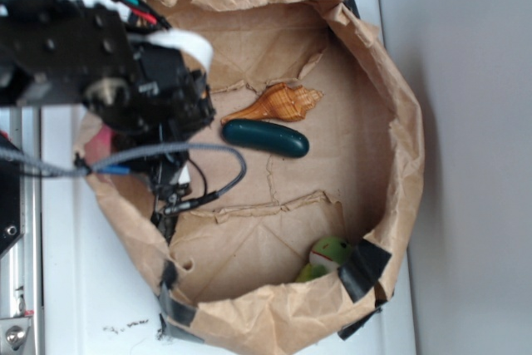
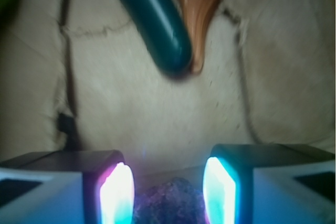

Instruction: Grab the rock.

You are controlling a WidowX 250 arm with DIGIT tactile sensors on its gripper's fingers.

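Note:
The rock (image 2: pixel 169 203), a dark rough lump, fills the gap between my two glowing pads (image 2: pixel 116 195) at the bottom of the wrist view and touches both. My gripper (image 2: pixel 168 192) is shut on it. From the exterior camera the gripper (image 1: pixel 170 197) hangs low at the left side of the brown paper bag (image 1: pixel 399 147), and the arm hides the rock there.
A smooth dark green oblong (image 1: pixel 266 137) and an orange striped seashell (image 1: pixel 278 101) lie side by side just ahead of the fingers; the wrist view shows the oblong (image 2: pixel 157 19) and shell (image 2: pixel 197 3) too. A green toy (image 1: pixel 328 253) sits against the bag's lower right wall.

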